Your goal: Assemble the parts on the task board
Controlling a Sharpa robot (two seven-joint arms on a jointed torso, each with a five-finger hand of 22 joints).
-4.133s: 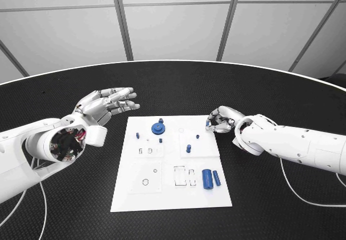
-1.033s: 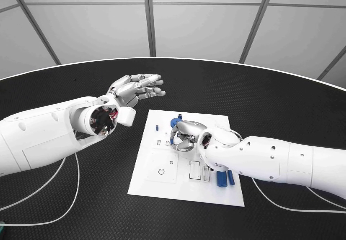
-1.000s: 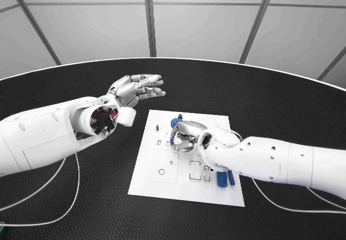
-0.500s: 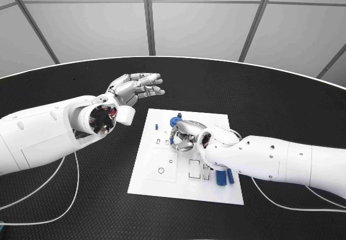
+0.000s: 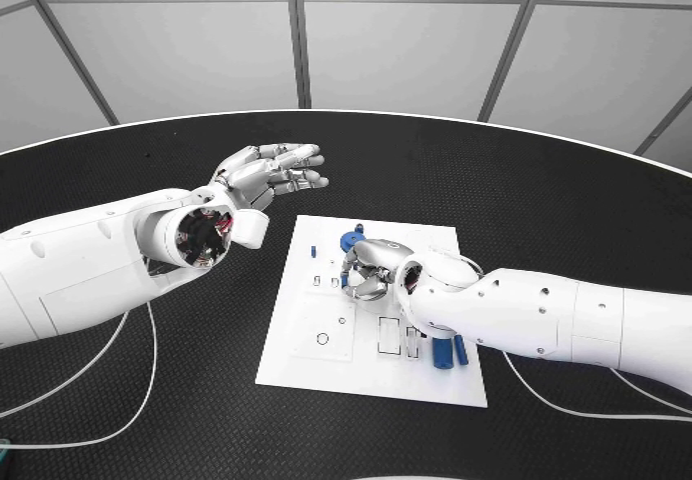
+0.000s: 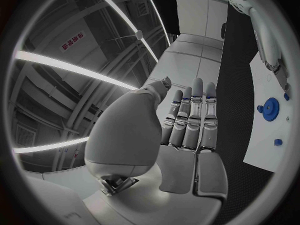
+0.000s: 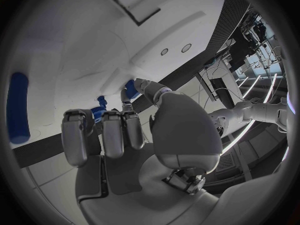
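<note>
The white task board [image 5: 325, 360] lies in the middle of the table. A blue round gear [image 5: 353, 240] stands at its far end, and a small blue peg [image 5: 315, 255] stands near its left edge. Two blue cylinders [image 5: 440, 355] lie side by side near its right edge. My right hand [image 5: 372, 272] hovers low over the board's middle with its fingers curled. In the right wrist view its thumb and a finger pinch a small blue peg [image 7: 131, 89] close to the board [image 7: 75, 45]. My left hand [image 5: 267, 170] is raised beyond the board's far left corner, fingers spread, holding nothing.
The black round table [image 5: 577, 220] stretches around the board on all sides. A white cable [image 5: 116, 420] trails over it at the near left, another [image 5: 577, 405] at the near right. The left wrist view shows the gear [image 6: 270, 107] on the board's edge [image 6: 269, 135].
Since 4.1 s ago my right hand has moved from the board's right edge to its middle. Over the last second both hands have barely shifted.
</note>
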